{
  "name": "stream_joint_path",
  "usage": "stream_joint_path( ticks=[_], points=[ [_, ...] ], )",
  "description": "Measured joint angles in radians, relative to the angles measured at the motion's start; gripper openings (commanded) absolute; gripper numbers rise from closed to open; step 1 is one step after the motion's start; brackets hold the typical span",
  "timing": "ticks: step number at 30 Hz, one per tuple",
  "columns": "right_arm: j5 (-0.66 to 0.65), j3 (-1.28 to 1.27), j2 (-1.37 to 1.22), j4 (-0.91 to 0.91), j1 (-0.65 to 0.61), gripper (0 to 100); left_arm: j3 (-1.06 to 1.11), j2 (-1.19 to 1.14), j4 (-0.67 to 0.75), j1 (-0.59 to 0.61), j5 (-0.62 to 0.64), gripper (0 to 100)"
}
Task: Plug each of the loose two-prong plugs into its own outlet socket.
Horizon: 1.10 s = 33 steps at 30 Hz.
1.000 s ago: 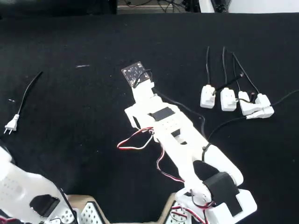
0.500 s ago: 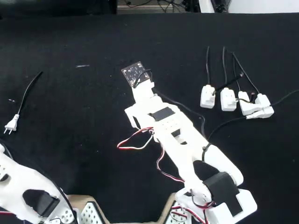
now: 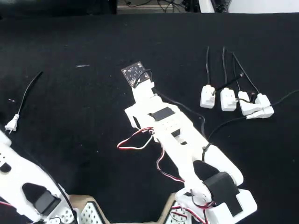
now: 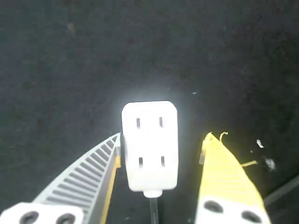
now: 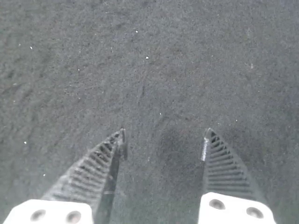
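Loose plug [image 3: 11, 124] far left, socket cluster [image 3: 228, 99] far right, one socket [image 4: 149, 144] between the fingers [image 4: 224, 168] of the left gripper [image 4: 161, 140].

Black-cloth desk, thin slice of room past the far edge

Desk [image 3: 70, 42] is covered in matte black fabric, evenly lit from above. One pale fleck [image 3: 82, 66] sits on the cloth at 11 o'clock, and fine lint specks [image 5: 146, 58] show on the weave up close. Past the far edge at 12 o'clock is a light floor strip [image 3: 140, 6] with tangled dark cables [image 3: 170, 5]. A white surface [image 3: 261, 5] is at 1 o'clock. There are dark shapes at 11 o'clock, can't tell what.
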State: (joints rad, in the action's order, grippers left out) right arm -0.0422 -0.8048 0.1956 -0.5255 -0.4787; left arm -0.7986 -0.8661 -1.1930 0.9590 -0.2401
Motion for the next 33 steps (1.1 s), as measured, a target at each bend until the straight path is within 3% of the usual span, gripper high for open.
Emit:
stream_joint_path(
  ticks=[12,17,20,26,33],
  points=[
    [0.0,0.0,0.0,0.0,0.0,24.4,-0.017,-0.052,0.0,-0.006,0.008,26],
    [0.0,-0.009,0.0,0.0,0.0,24.4,-0.02,-0.054,0.0,-0.014,0.009,3],
    [0.0,-0.012,0.0,0.0,0.0,24.4,-0.02,-0.054,0.0,-0.017,0.009,7],
    [0.0,-0.031,0.0,0.02,0.0,24.4,-0.02,-0.054,-0.003,-0.017,0.009,3],
    [0.0,-0.038,0.0,0.026,0.0,24.4,-0.152,-0.058,-0.224,-0.012,0.009,3]
  ],
)
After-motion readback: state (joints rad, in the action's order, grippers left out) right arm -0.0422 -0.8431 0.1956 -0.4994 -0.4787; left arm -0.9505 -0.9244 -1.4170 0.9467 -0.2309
